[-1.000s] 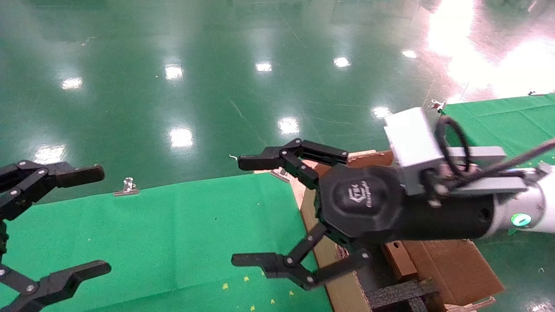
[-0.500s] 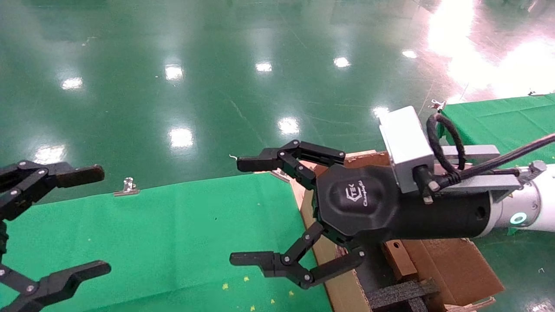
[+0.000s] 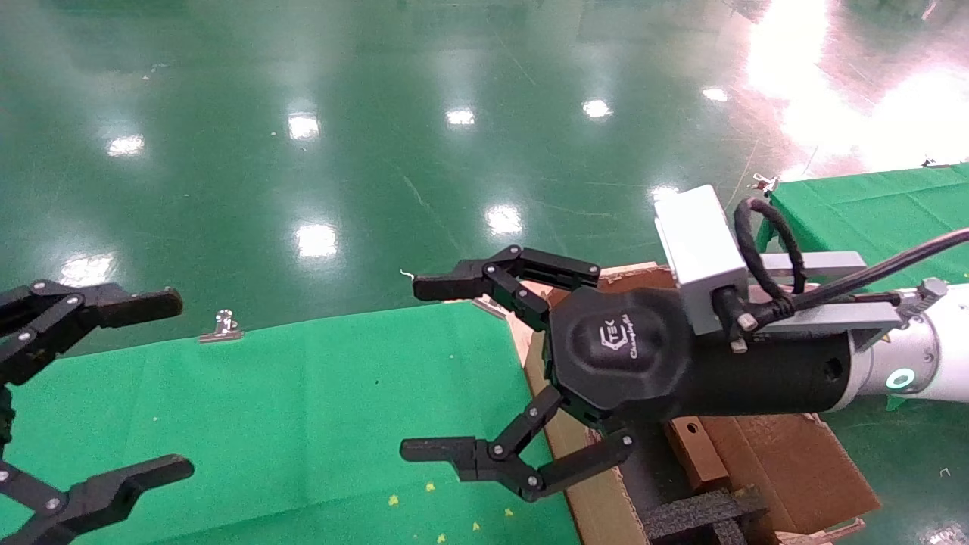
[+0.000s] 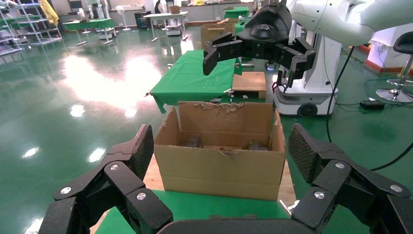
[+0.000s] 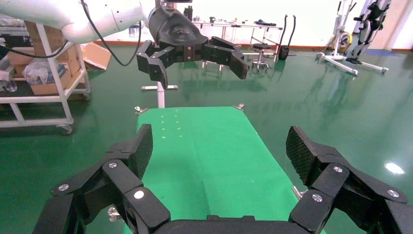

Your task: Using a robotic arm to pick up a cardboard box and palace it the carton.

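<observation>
Right hand (image 3: 447, 371) hangs wide open and empty on the white-jointed robotic arm (image 3: 920, 356), its black fingers spread over the edge where the green surface (image 3: 303, 409) meets the carton (image 3: 598, 507). In the head view the carton sits under the wrist, with the small cardboard box (image 3: 693, 450), round hole showing, standing inside it beside black foam dividers (image 3: 704, 515). The left hand (image 3: 144, 386) is parked at the left border of that view, also open, above the green cloth. A metal clip (image 3: 224, 325) grips the cloth's far edge, and glossy green floor (image 3: 341, 151) lies beyond.

From the left wrist, the left hand's padded fingers (image 4: 304, 153) stand apart, framing the carton (image 4: 221, 168); its top edge is ragged, and some of what lies inside can be seen. The right hand (image 4: 255, 48) hovers open above it.

From the right wrist, the right hand's fingers (image 5: 141, 148) are spread over the green surface (image 5: 209, 146), with the left hand (image 5: 192, 53) open farther off, a shelf cart (image 5: 39, 92) behind.
</observation>
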`<state>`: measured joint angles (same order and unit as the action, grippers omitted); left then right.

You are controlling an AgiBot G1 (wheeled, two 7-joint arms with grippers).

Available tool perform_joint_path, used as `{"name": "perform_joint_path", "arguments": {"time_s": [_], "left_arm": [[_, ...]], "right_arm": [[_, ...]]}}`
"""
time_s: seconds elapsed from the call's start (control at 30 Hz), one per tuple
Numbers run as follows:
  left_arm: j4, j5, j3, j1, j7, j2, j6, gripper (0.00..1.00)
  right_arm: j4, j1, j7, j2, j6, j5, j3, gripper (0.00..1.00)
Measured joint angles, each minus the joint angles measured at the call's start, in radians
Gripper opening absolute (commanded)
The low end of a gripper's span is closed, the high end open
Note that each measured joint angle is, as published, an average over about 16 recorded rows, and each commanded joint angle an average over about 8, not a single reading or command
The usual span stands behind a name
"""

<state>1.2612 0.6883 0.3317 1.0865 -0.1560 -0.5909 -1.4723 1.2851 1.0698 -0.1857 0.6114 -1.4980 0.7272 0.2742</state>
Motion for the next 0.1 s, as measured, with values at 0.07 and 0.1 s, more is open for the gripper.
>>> {"name": "perform_joint_path", "arguments": {"time_s": [0.07, 0.1], "left_arm": [[0.0, 0.0, 0.0, 0.0, 0.0, 0.0, 0.0, 1.0], [0.0, 0.0, 0.0, 0.0, 0.0, 0.0, 0.0, 1.0]], "right_arm": [[0.0, 0.001, 0.0, 0.0, 0.0, 0.0, 0.001, 1.0], [0.0, 0.001, -0.001, 0.0, 0.0, 0.001, 0.001, 1.0]]}}
